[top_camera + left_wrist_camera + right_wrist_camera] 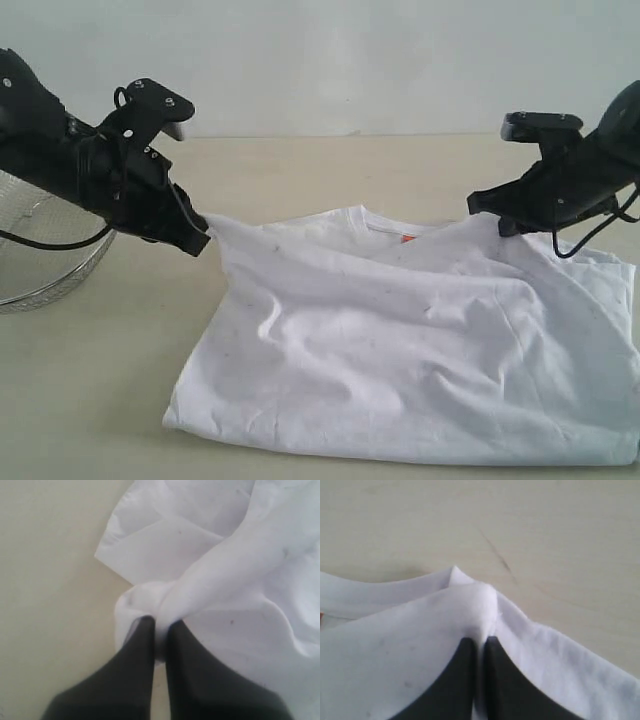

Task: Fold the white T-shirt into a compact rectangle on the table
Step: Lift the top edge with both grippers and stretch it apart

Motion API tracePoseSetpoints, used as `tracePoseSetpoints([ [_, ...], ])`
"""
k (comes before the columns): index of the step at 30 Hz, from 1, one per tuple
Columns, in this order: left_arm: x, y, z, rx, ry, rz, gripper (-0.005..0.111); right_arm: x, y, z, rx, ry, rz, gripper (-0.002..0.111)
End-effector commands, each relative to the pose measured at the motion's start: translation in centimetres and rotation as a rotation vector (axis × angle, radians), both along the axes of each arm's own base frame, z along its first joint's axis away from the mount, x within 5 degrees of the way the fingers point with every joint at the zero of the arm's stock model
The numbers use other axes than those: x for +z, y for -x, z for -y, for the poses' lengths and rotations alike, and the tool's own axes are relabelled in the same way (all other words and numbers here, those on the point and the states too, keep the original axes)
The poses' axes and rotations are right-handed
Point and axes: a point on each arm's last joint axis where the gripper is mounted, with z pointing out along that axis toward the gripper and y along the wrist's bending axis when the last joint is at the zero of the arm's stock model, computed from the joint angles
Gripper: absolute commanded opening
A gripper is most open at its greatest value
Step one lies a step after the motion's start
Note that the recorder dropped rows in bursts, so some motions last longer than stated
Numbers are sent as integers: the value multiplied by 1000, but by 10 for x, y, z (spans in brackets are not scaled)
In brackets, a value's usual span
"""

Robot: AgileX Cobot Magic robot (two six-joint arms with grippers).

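White shirt [400, 360] fills the lower middle and right of the exterior frame, its near edge lying flat on the beige surface [90, 400]. Its cloth shows plain white, wrinkled and faintly specked. A small orange tag [407, 239] sits at the collar, upper middle. Both far corners are drawn up off the surface. On the frame's left the left fingers [142, 645] are pinched tight on a bunched corner. On the right the right fingers [465, 665] are clamped on a doubled fold of cloth. At the left edge sits a wire basket [40, 265], apart from the shirt.
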Motion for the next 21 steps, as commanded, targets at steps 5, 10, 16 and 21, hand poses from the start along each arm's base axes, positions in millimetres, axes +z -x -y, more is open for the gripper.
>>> tracePoseSetpoints([
  [5, 5, -9, -2, 37, -7, 98, 5, 43, 3, 10, -65, -15, 102, 0],
  [10, 7, -13, -3, 44, -16, 154, 5, 43, 9, 25, -88, -26, 60, 0],
  [16, -8, -24, -2, 56, -30, 151, 5, 40, 15, 44, -127, -36, 18, 0],
  [21, -28, -42, 3, 53, -49, 134, 5, 37, 18, 47, -126, -27, 3, 0],
])
